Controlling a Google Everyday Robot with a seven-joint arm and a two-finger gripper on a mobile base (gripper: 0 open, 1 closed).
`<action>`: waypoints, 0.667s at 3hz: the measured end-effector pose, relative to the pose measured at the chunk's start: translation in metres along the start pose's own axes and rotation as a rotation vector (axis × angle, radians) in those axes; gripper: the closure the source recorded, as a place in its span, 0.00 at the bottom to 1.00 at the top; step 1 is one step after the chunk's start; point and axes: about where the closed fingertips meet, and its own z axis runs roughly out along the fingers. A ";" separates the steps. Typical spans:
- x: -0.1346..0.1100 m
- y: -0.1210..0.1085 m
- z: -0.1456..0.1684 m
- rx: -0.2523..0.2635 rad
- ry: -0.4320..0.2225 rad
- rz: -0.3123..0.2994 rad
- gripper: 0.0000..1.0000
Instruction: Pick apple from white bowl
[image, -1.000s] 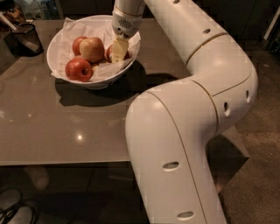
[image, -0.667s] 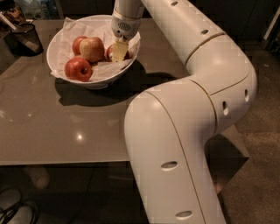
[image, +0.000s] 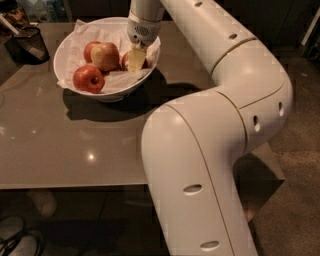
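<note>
White paper (image: 80, 31) lines the one white bowl (image: 112, 91), far left on the table (image: 75, 150). Of four apples inside, the apple (image: 125, 61) lies rightmost, your gripper (image: 136, 59) against it; you cannot tell its grip.

Your gripper (image: 136, 58) low inside the white bowl (image: 112, 93), over a half-hidden apple (image: 124, 61), bowl on the counter (image: 60, 150).

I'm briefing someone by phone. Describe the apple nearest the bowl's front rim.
On the grey table, find the white bowl at the far left, the robot's hand reaching into its right side. At the bowl's front left lies the deep red apple. Unlike the paler yellow-pink apple behind it, it is evenly dark red with a dark stem dimple facing the camera.
</note>
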 end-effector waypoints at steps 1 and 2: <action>-0.004 -0.006 -0.003 0.031 -0.021 0.002 1.00; -0.001 -0.006 -0.027 0.077 -0.048 0.006 1.00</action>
